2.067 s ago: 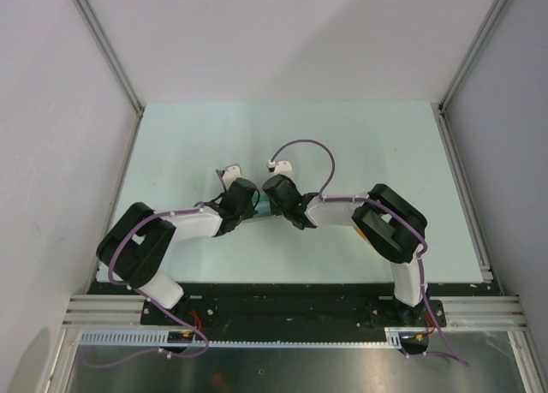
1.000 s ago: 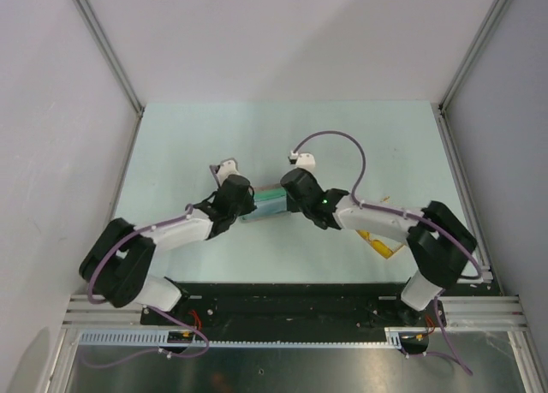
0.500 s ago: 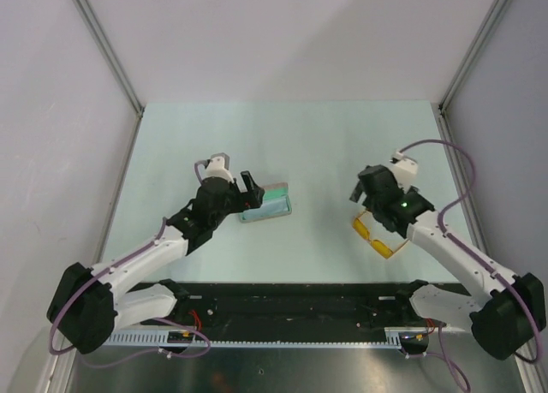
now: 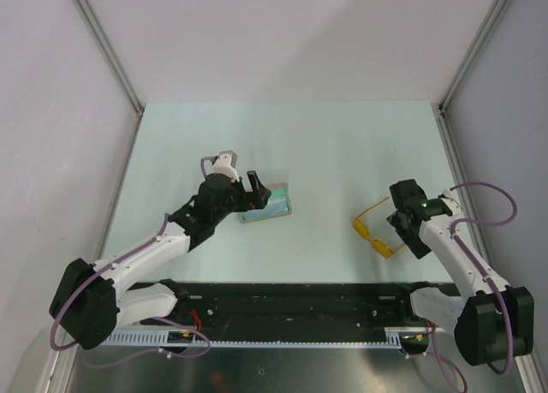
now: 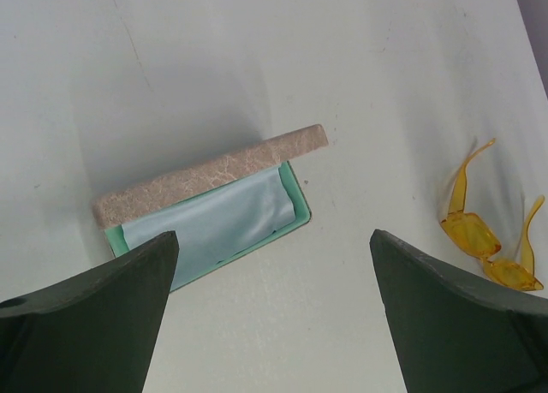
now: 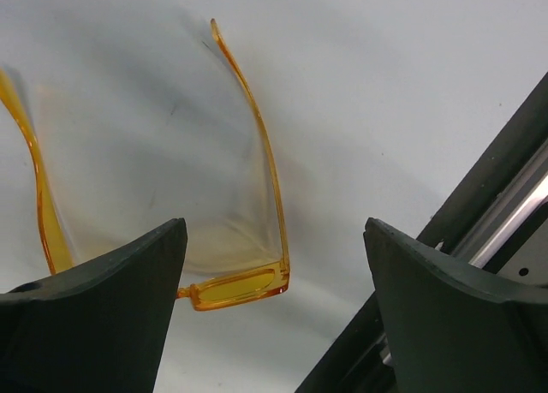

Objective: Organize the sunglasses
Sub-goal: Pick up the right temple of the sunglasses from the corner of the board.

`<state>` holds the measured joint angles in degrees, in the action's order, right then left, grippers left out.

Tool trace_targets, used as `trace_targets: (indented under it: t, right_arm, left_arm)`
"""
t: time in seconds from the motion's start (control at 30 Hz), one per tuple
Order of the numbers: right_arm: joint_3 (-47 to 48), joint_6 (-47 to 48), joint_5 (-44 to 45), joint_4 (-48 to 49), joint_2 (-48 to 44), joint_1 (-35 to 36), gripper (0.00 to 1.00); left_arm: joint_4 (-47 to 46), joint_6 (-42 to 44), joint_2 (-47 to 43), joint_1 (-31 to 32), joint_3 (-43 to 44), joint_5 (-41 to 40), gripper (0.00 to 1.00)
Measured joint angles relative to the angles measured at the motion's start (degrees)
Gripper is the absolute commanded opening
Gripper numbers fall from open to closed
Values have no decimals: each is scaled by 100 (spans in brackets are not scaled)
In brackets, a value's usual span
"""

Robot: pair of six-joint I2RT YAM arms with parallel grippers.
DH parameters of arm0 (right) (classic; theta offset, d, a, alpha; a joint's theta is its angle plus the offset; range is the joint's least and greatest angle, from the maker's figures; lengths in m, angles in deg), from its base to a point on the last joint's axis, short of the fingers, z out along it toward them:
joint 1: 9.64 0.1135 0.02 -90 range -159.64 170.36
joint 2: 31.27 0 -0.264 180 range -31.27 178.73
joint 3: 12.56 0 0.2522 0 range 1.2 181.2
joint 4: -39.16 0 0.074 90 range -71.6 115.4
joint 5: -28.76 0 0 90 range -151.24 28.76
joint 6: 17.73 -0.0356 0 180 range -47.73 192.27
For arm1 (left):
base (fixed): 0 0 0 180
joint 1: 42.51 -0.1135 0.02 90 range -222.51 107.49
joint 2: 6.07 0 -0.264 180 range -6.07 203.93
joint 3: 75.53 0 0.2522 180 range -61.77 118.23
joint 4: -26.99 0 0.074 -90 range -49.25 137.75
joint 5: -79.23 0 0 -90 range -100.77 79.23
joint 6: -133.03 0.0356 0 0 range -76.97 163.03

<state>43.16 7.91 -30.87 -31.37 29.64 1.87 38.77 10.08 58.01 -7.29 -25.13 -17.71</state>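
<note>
The small sunglasses with translucent yellow-orange lenses (image 5: 473, 235) lie on the pale green table (image 4: 342, 145) at its right side, temple arms unfolded. The right claw (image 6: 274, 226) hangs over them, released and spread wide; in its wrist view one lens is hidden behind a dark finger (image 6: 94, 307). Well to the left, the grey-beige rectangular case (image 5: 214, 175) stands open, a pale blue cloth (image 5: 218, 226) lying in its green tray. The left claw (image 5: 272, 237) hovers there, likewise released, and its finger cuts off the tray's near corner.
</note>
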Motion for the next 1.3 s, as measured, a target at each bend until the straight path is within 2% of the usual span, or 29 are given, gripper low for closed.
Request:
trace_targets:
  t: [0.03,0.07,0.13,0.5,0.67,0.83,0.97,1.07,1.1,1.3]
  right_arm:
    - [-7,-28,-31,2,0,-52,73]
    - [-31,-59,-96,26,2,-118,67]
    - [-131,-87,-232,76,9,-201,63]
    - [-470,-116,-643,621,372,-273,66]
    - [-599,-107,-688,820,542,-280,62]
    - [-741,-90,-710,968,542,-308,45]
    - [-866,-92,-713,1121,546,-317,38]
    - [-887,-59,-691,1266,588,-323,23]
    - [-887,-33,-680,1327,608,-326,1]
    - [-890,205,-586,1709,675,-330,0]
  left_arm:
    - [2,0,22,0,0,11,100]
    - [2,0,46,0,0,13,100]
    - [4,0,63,0,0,17,100]
    - [4,-2,66,0,72,118,100]
    - [4,-2,66,0,142,120,100]
    - [4,-2,63,0,146,120,100]
    - [4,0,33,0,146,122,100]
    - [11,0,-44,0,149,131,100]
    - [39,0,-74,0,164,138,100]
    - [240,17,-201,0,415,157,100]
